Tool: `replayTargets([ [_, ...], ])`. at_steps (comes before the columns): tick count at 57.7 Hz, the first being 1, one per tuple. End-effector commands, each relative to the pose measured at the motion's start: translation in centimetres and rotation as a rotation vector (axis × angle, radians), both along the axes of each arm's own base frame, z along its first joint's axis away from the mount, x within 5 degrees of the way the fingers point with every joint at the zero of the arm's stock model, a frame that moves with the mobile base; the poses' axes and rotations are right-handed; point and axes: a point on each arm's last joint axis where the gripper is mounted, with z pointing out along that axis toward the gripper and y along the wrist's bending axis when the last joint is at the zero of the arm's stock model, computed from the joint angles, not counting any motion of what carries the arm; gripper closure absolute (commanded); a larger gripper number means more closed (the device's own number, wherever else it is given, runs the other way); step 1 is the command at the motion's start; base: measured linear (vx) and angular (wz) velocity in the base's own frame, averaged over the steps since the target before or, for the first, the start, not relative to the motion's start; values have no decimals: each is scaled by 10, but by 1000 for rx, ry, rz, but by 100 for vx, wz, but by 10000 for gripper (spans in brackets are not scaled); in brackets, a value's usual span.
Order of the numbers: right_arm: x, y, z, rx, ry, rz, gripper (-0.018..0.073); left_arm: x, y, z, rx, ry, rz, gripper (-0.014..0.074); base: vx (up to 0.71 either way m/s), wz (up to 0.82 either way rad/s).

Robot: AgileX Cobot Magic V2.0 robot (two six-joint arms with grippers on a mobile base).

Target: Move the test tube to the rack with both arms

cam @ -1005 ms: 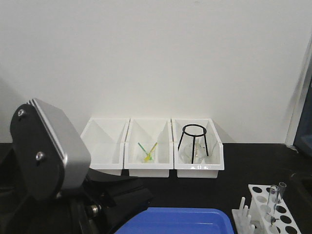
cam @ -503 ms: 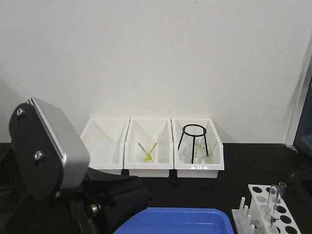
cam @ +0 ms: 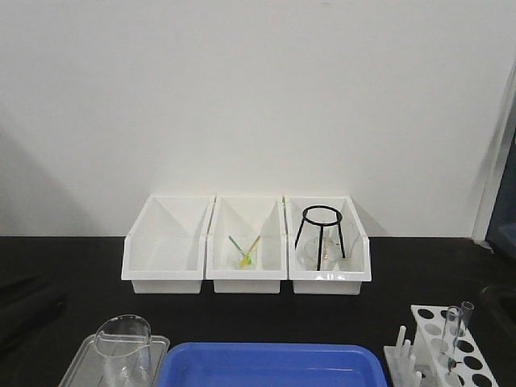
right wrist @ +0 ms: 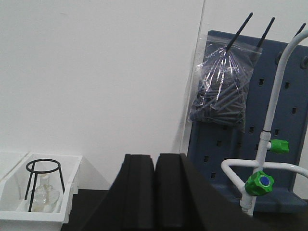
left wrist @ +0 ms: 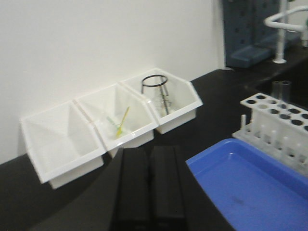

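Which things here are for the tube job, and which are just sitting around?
For the job:
test tube, standing in the rack
rack
left gripper, shut
right gripper, shut

Just sitting around:
three white bins
blue tray
beaker
black wire stand

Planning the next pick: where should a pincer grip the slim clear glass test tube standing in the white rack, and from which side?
Grip the slim clear glass test tube on its upper section, just below the open rim, coming from above. It stands upright in the white plastic rack, so only the part above the top plate is free; the holes hide the rest.
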Motion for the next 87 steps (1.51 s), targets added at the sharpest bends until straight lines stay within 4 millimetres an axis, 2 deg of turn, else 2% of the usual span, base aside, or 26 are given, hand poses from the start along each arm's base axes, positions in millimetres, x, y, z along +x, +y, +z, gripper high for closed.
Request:
replayTargets([
  [1, 0, 2, 9, -15, -30, 20, 567, -19, 20, -13, -121, -99, 50, 604, 0, 0],
  [5, 0, 2, 9, -15, -30, 20, 567, -35, 36, -42, -169, -104, 128, 604, 0, 0],
  [9, 0, 2, 9, -15, -30, 20, 567, -46, 45, -76, -212, -79, 193, 604, 0, 0],
  [13, 0, 2, 9, -15, -30, 20, 567, -53, 51, -101, -247, -72, 241, 604, 0, 0],
  [19, 0, 2, 9, -15, -30, 20, 567, -59, 54, -129, -262, -77, 265, 604, 0, 0],
  [25, 0, 2, 9, -16, -31, 22, 567, -62, 52, -149, -281, -132, 243, 604, 0, 0],
  [53, 0, 3, 10, -16, -33, 26, 567, -62, 54, -149, -290, -115, 264, 604, 0, 0],
  [64, 0, 3, 10, -16, -33, 26, 567, -63, 53, -155, -227, -64, 258, 604, 0, 0],
  [87, 0, 3, 10, -16, -33, 26, 567, -63, 51, -154, -178, -84, 237, 604, 0, 0],
])
